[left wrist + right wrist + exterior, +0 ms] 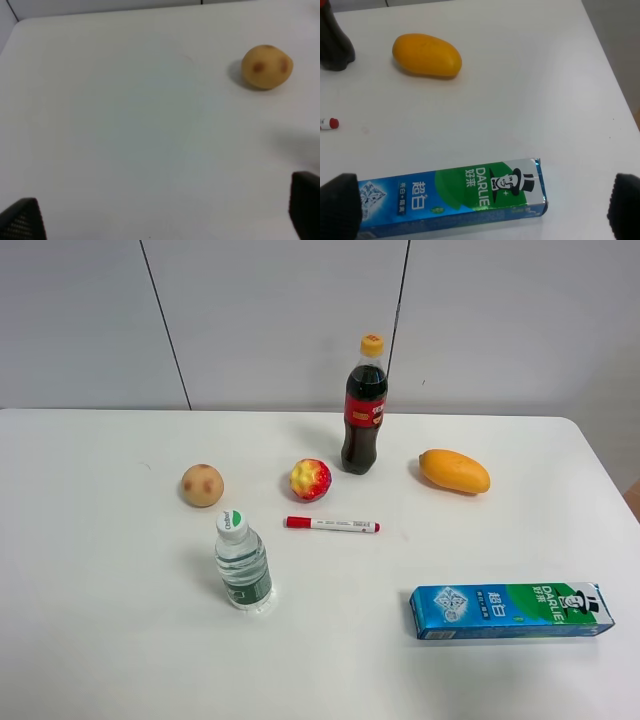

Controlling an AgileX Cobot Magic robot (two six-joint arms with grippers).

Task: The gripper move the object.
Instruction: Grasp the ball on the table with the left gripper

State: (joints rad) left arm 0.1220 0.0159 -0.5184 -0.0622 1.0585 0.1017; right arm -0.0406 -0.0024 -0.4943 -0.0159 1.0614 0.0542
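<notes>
The object (pixel 311 479), a small bumpy red and yellow fruit-like ball, rests on the white table (pixel 120 620) just left of the cola bottle (pixel 364 406). It shows only in the exterior high view. Neither gripper shows in that view. In the left wrist view my left gripper (pixel 162 215) is open and empty, its dark fingertips (pixel 21 220) far apart above bare table. In the right wrist view my right gripper (pixel 482 202) is open and empty, its fingertips (pixel 340 202) wide apart above the toothpaste box (pixel 455 197).
A tan ball with reddish spots (pixel 202 485) (pixel 266 66) lies left of the object. A red-capped marker (pixel 331 525) lies in front of it. A water bottle (pixel 243 563), an orange mango (pixel 454 471) (pixel 426 55) and the toothpaste box (pixel 510 610) also stand on the table.
</notes>
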